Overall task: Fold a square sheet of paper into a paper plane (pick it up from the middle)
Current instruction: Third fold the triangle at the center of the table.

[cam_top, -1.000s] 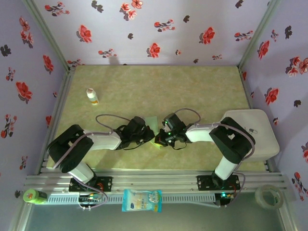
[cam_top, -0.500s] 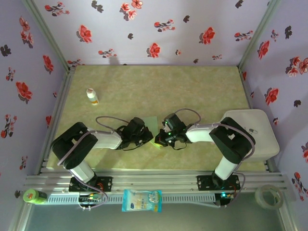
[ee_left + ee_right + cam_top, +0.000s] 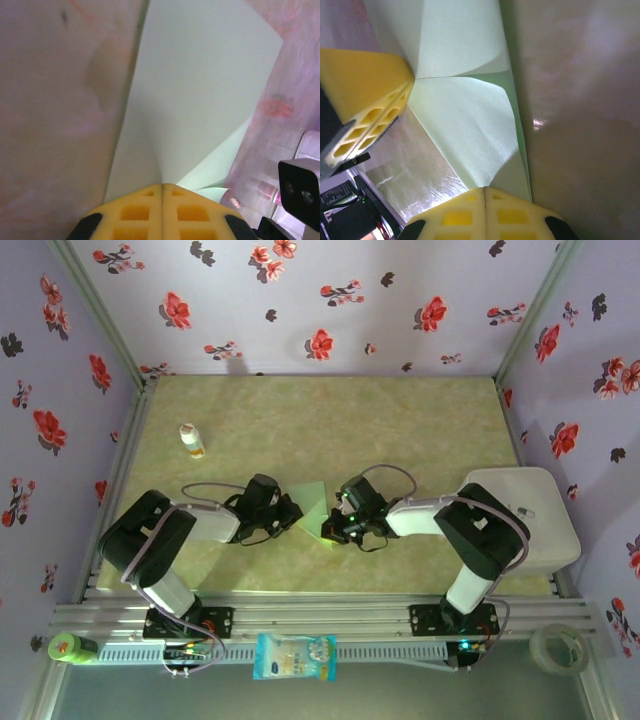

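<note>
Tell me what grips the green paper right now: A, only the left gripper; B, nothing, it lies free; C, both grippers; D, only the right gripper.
C: the left gripper and the right gripper are each shut on the square sheet of paper.

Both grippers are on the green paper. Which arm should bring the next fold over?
Likely left. The left gripper is shut on the curled-up flap of the square sheet of paper, so it could carry that flap across. The right gripper pinches a flatter edge, which suits it better as the anchor.
</note>
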